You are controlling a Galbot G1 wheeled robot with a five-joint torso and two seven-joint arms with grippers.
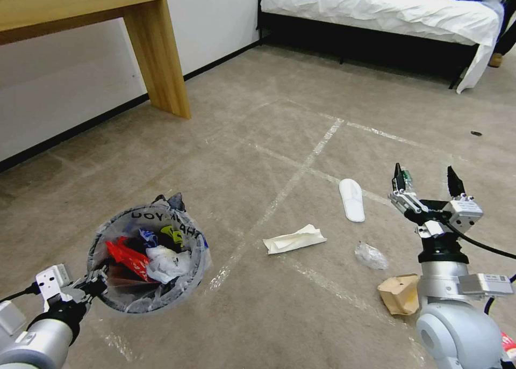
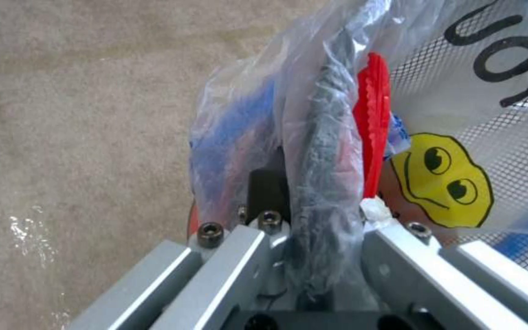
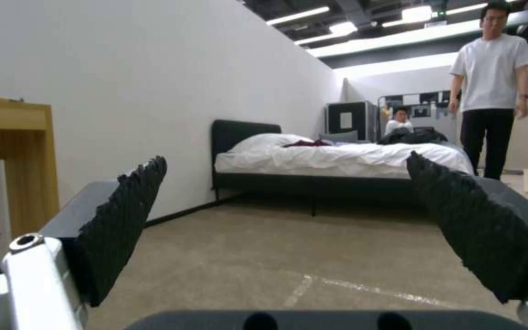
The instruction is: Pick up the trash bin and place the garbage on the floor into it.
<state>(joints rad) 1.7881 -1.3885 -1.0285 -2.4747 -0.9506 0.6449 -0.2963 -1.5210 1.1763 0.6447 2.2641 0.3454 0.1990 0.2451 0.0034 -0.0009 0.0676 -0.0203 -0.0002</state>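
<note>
My left gripper (image 1: 95, 284) clamps its fingers (image 2: 264, 192) on the near rim of the trash bin (image 1: 148, 253), one inside, one outside. My right gripper (image 1: 430, 183) hangs spread above the floor litter: slipper sole (image 1: 352, 199), tissue (image 1: 294, 238), paper bag (image 1: 399, 294).

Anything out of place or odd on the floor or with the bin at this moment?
Litter lies loose on the carpet: a white slipper sole, a white tissue, a clear crumpled wrapper and a tan paper bag. The left gripper holds the trash bin by its rim; the right gripper is open.
</note>
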